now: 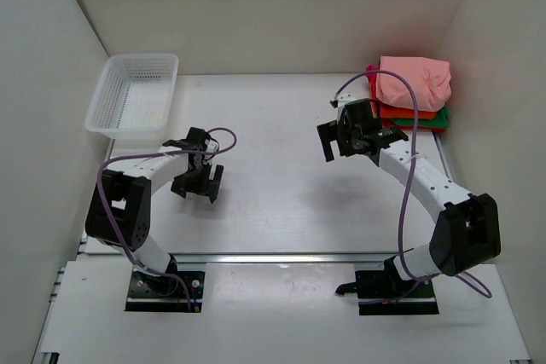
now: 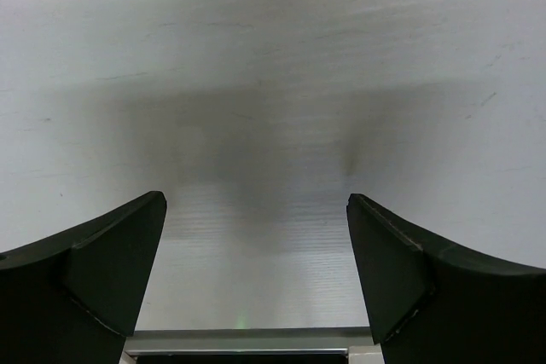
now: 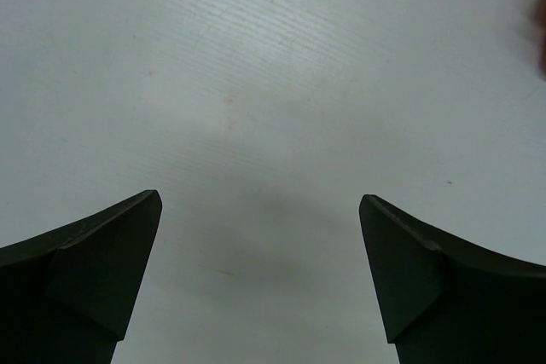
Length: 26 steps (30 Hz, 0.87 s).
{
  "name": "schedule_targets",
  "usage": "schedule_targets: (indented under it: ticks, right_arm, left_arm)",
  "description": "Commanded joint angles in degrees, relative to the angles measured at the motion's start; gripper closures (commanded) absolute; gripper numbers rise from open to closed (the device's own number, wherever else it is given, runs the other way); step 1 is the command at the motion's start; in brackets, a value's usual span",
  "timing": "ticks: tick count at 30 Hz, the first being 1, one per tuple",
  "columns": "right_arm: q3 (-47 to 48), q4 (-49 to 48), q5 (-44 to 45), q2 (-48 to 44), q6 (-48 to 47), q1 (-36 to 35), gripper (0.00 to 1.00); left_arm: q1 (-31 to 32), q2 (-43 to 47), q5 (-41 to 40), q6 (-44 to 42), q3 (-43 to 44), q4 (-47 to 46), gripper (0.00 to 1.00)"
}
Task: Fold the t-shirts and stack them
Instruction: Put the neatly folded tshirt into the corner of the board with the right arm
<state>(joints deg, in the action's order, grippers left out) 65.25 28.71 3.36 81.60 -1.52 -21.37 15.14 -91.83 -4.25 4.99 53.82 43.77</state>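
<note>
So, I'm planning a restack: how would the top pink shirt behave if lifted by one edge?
Probably floppy: the pink shirt lies in soft, rounded folds, so it would likely droop and unfold. It may also tug the orange shirt underneath.

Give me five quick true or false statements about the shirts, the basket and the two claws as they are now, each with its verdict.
1. The pink shirt lies on top of the stack. True.
2. The basket holds a shirt. False: no shirt is in it.
3. The left claw grips a shirt. False: it is open, with nothing between its fingers.
4. The right claw is open over bare table. True.
5. The stack sits in the far left corner. False: it is in the far right corner; the basket is far left.
</note>
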Motion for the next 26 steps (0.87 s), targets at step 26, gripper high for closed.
schedule_targets:
  ticks: [26]
  right_arm:
    - [-11.9,4.0,1.6,-10.5,-0.2,-2.6,0.01]
  left_arm:
    - [-2.0,29.5,5.3,-0.3,-13.8,-10.6,0.01]
